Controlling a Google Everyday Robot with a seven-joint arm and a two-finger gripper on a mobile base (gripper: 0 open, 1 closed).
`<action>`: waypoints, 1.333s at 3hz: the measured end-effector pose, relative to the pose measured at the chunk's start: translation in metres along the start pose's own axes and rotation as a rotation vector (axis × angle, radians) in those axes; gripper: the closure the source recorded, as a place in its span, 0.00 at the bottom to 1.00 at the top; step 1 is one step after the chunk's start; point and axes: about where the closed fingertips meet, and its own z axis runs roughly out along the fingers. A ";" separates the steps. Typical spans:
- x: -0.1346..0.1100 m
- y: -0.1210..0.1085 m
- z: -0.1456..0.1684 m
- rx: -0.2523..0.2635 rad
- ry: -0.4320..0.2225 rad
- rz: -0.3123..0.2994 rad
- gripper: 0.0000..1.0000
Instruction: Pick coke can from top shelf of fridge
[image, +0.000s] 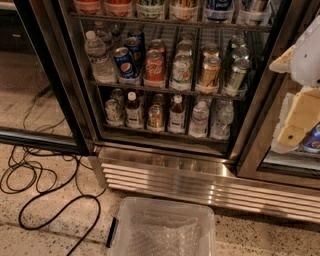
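The fridge (165, 165) fills the upper view, with a black frame and wire racks. The coke can (154, 67) is red with white lettering. It stands upright at the front of the second visible rack (165, 90), between a blue Pepsi can (124, 62) and a silver-green can (182, 70). The top shelf (165, 21) runs along the frame's upper edge; only the bottoms of its containers show. My gripper (294, 131), cream and white, hangs at the right edge, outside the fridge and well right of the coke can.
A water bottle (97, 55) and gold-tan cans (209, 70) share the coke can's rack. Small bottles and cans fill the lower rack (165, 132). Below are the ribbed steel grille (200, 182), a clear plastic bin (162, 230) and black cables (35, 185) on the floor at left.
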 end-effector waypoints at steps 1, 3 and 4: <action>0.000 0.000 0.000 0.000 0.000 0.000 0.00; -0.132 -0.001 0.045 -0.008 -0.213 0.022 0.00; -0.184 0.003 0.063 -0.059 -0.302 0.025 0.00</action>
